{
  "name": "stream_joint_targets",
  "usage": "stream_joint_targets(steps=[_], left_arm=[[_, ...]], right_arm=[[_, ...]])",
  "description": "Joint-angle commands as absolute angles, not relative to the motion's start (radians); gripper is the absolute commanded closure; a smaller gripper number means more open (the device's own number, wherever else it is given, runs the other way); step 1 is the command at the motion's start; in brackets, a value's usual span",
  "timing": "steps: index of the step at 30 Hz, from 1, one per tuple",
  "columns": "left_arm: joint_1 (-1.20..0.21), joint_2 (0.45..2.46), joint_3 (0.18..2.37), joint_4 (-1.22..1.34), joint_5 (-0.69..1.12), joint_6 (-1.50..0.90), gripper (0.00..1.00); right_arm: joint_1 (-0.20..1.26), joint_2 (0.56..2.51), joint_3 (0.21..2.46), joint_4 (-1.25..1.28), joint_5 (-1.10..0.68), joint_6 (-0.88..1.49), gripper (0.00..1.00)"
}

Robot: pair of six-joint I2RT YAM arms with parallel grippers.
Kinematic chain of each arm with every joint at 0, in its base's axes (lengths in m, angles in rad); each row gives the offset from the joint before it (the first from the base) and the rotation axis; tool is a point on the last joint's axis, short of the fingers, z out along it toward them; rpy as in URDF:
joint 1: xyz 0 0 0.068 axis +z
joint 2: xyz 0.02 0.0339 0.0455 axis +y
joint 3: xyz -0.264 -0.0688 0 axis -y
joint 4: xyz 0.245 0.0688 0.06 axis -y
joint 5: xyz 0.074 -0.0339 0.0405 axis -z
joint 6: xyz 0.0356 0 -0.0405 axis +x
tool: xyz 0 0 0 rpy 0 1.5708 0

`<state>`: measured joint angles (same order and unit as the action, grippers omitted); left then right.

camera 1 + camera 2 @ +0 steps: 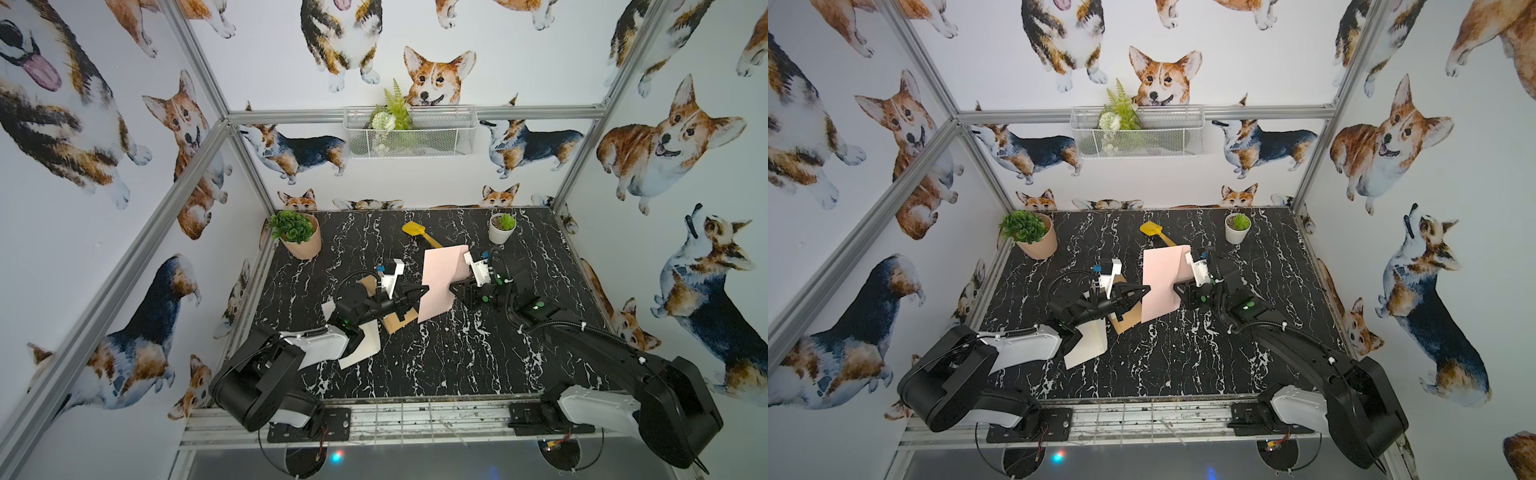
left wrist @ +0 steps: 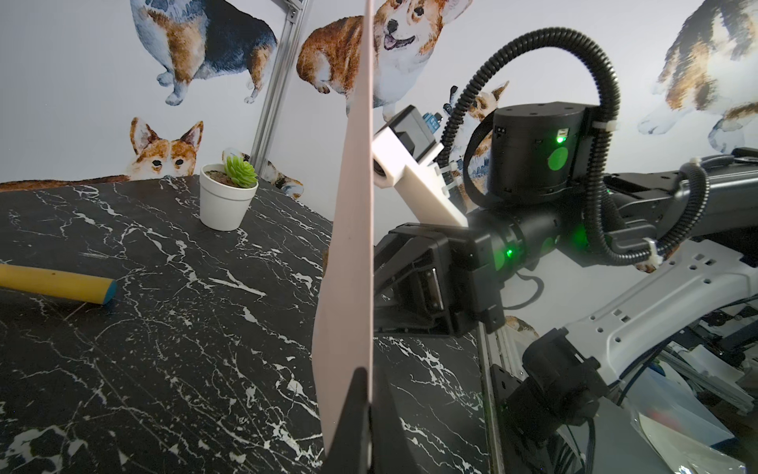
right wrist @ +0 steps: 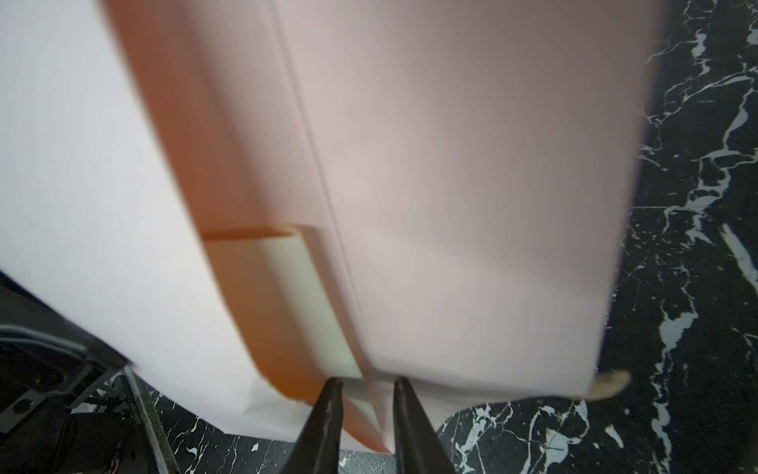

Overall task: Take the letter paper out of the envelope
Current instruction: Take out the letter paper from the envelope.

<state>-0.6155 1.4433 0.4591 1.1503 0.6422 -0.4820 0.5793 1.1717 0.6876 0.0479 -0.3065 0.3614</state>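
Illumination was even and diffuse in both top views, its source out of frame. The corgi-print walls (image 1: 291, 62) read bright, without harsh shadows. The black marble tabletop (image 1: 436, 353) was dark, yet its white veining stayed legible, with only soft shadows beneath the arms. Small coloured reflections (image 1: 336, 457) sat on the glossy panel at the near edge. In the right wrist view the pink envelope (image 3: 471, 184) was heavily smeared and out of focus, while the marble beside it stayed sharp. In the left wrist view the tabletop's far edge bowed from wide-angle distortion, and green indicator lights (image 2: 558, 158) bloomed slightly.
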Motion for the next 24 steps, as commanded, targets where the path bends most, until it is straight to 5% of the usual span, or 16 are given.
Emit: stream_joint_targets(steps=[1, 10, 24], left_arm=[[-0.615, 1.446, 0.463, 1.207, 0.657, -0.484, 1.0], [-0.615, 1.445, 0.463, 1.206, 0.655, -0.481, 1.0], [-0.615, 1.449, 0.466, 1.214, 0.67, -0.491, 1.0]], right_arm=[[0.58, 1.139, 0.661, 0.131, -0.344, 0.327, 0.61], [0.57, 1.037, 0.608, 0.158, -0.384, 0.306, 0.58], [0.513, 1.094, 0.551, 0.405, -0.547, 0.448, 0.66]])
